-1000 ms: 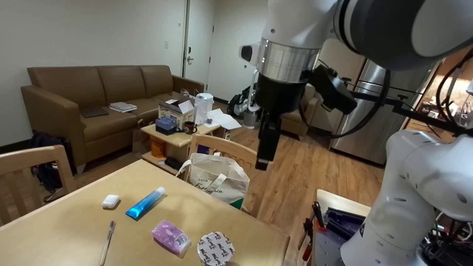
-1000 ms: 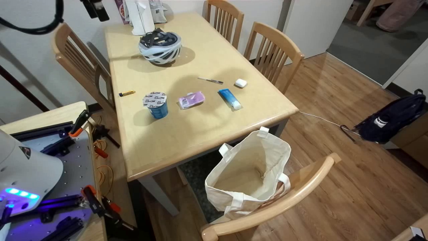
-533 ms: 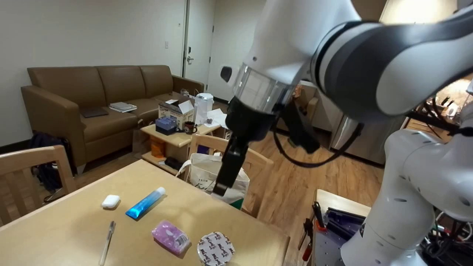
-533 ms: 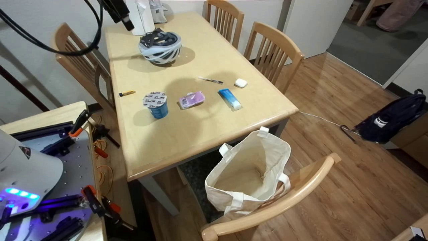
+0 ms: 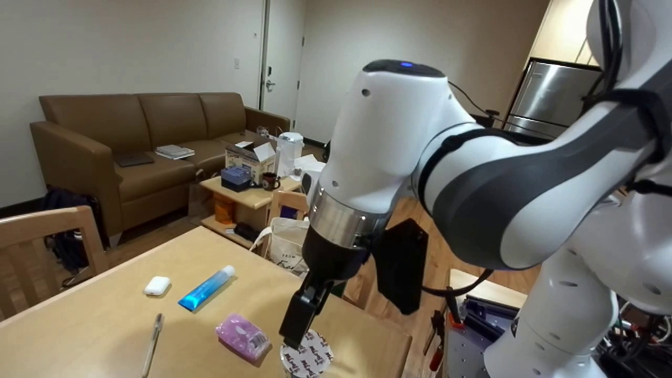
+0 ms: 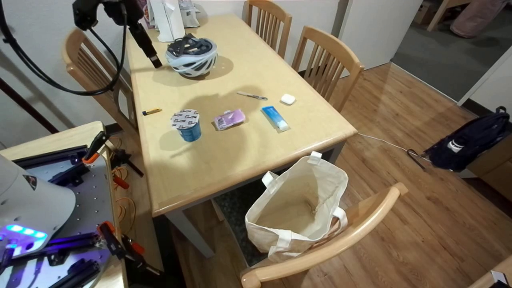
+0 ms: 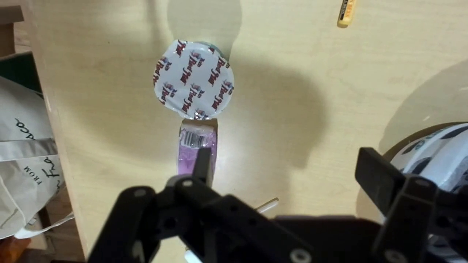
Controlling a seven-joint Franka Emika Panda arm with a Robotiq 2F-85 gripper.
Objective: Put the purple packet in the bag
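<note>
A dining table (image 6: 224, 160), a gaping canvas tote bag (image 6: 304, 188) beside its edge.
Over the table I see the gripper (image 7: 287, 164), jaws spread wide with nothing between them; a lidded Red Mill cup (image 7: 193, 80) stands upright, and the purple packet (image 6: 230, 119) lies on the table between it and a blue squeeze tube (image 6: 275, 118).

In an exterior view, we look across the table (image 5: 184, 257) to the sofa (image 5: 136, 136), the arm (image 5: 388, 131) big and close. In an exterior view, we look down from high up, past the bag (image 6: 328, 180) to the helmet (image 6: 195, 64). The cup (image 6: 188, 127) and packet (image 6: 230, 119) show in both exterior views. The wrist view looks down past the gripper (image 7: 287, 166), near the cup.
</note>
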